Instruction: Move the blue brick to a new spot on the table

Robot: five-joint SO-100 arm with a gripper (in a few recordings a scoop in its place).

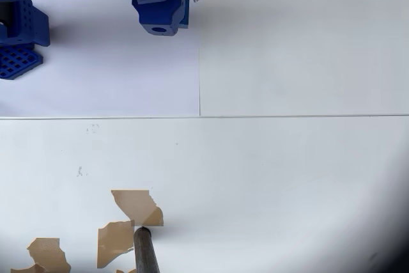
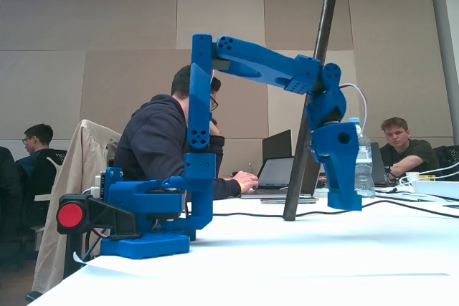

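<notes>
The blue brick is not to be seen in either view. My blue gripper (image 1: 160, 25) hangs at the top of the overhead view, over the paler sheet near its right edge. In the fixed view the gripper (image 2: 346, 204) points straight down and its tip floats just above the white table (image 2: 287, 256). Its fingers merge into one blue block, so whether they are open or hold anything is unclear.
The arm's base (image 1: 22, 27) and a perforated blue plate (image 1: 18, 61) sit at the upper left. A dark pole (image 1: 146, 250) rises from torn brown patches (image 1: 137, 206) at the bottom. A black cable (image 2: 272, 214), laptops, a bottle (image 2: 363, 170) and seated people line the far edge.
</notes>
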